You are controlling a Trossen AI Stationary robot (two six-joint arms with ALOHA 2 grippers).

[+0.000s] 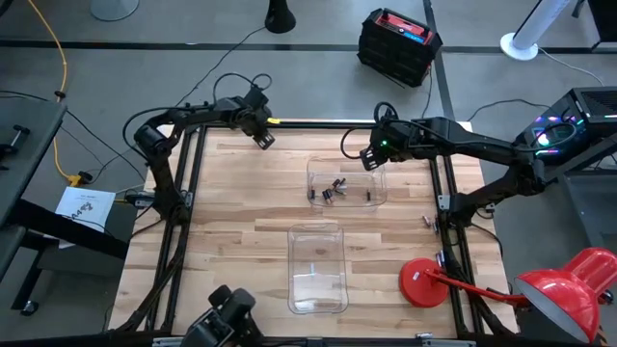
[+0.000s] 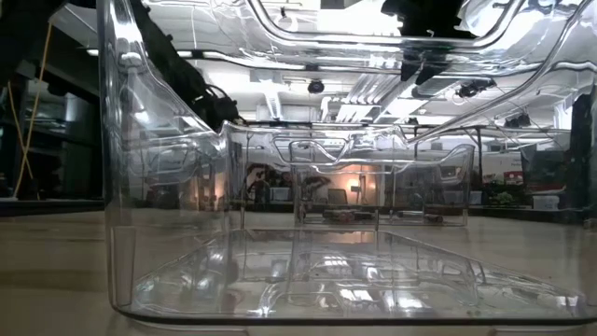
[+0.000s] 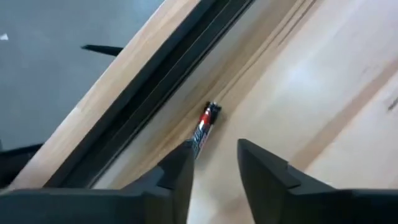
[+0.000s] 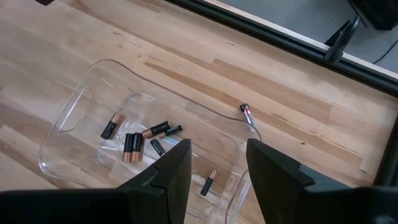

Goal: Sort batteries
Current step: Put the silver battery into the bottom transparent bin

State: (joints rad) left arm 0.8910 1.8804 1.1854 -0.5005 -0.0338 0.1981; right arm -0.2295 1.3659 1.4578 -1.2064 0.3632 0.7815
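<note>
The left claw [image 3: 214,165] hovers at the desk's [image 1: 241,251] far edge, fingers parted around nothing — a slim red-banded battery [image 3: 204,127] lies just ahead beside the black rail. The right claw [image 4: 217,165], released, hangs over the clear plastic bin [image 4: 74,118] where copper-topped batteries [image 4: 132,146] collect.

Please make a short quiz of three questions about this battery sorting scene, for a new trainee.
1. True or false: the clear bin under the right pincer holds several batteries.
2. Which bin has no batteries showing in it: A) the far one, B) the near bin?
3. What lies on the wood just ahead of the left pincer?

Key: 1 true; 2 B; 3 a single red and black battery beside the table's edge rail.
</note>
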